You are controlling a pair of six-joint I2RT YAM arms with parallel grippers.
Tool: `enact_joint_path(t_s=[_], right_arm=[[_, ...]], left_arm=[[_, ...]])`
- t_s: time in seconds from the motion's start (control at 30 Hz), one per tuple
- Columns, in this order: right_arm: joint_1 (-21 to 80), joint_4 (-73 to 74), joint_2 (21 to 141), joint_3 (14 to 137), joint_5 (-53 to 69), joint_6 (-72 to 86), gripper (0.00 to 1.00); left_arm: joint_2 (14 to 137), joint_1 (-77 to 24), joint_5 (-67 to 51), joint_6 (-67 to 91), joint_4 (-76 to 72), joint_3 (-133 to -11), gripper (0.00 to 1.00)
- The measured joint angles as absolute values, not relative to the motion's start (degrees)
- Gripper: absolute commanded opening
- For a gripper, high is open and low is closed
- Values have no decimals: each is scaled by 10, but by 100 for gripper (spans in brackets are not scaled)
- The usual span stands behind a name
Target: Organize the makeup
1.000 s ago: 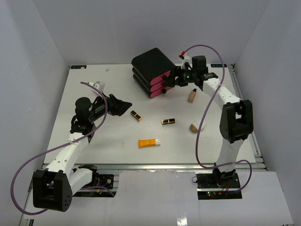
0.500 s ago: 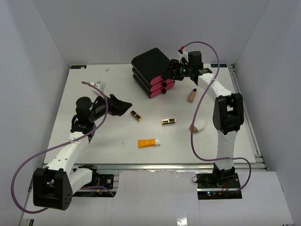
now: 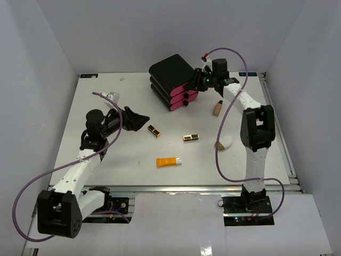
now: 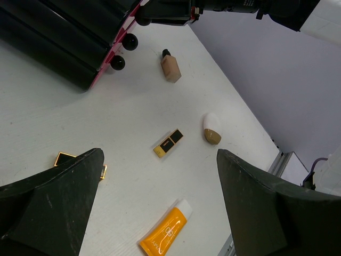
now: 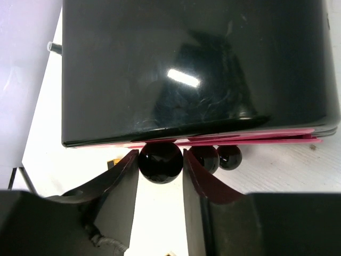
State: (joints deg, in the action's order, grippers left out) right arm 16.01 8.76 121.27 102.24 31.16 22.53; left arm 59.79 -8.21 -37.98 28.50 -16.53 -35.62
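Observation:
Five cosmetics lie on the white table: two black-and-gold lipstick tubes (image 3: 154,130) (image 3: 191,137), an orange tube with a white cap (image 3: 168,161), a tan dark-capped bottle (image 3: 217,108) and a white-and-brown egg-shaped piece (image 3: 224,142). My left gripper (image 3: 139,120) is open and empty above the table, left of the nearer lipstick. The left wrist view shows a lipstick (image 4: 169,143), the orange tube (image 4: 165,232), the egg piece (image 4: 212,129) and the bottle (image 4: 170,66) beyond its open fingers. My right gripper (image 5: 160,156) is shut on the top drawer knob (image 5: 160,166).
The black three-drawer box with pink fronts (image 3: 173,82) stands at the back middle, its round knobs facing the right arm. It fills the top of the right wrist view (image 5: 192,69). Grey walls enclose the table on three sides.

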Motion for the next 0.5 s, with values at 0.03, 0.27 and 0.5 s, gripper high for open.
enact_joint_path(t_s=[0.03,0.27,0.5], right_arm=[[160,88,1213,1022,312,225,35],[156,68,1190,984,311,221,33],[128,55,1103,863,332,204,34]], left_arm=[[598,-82,-380,285,-165,-356,98],[598,-82,-380,284,-165,-356,98],[597,-82,-380,285,-165,-356,98]])
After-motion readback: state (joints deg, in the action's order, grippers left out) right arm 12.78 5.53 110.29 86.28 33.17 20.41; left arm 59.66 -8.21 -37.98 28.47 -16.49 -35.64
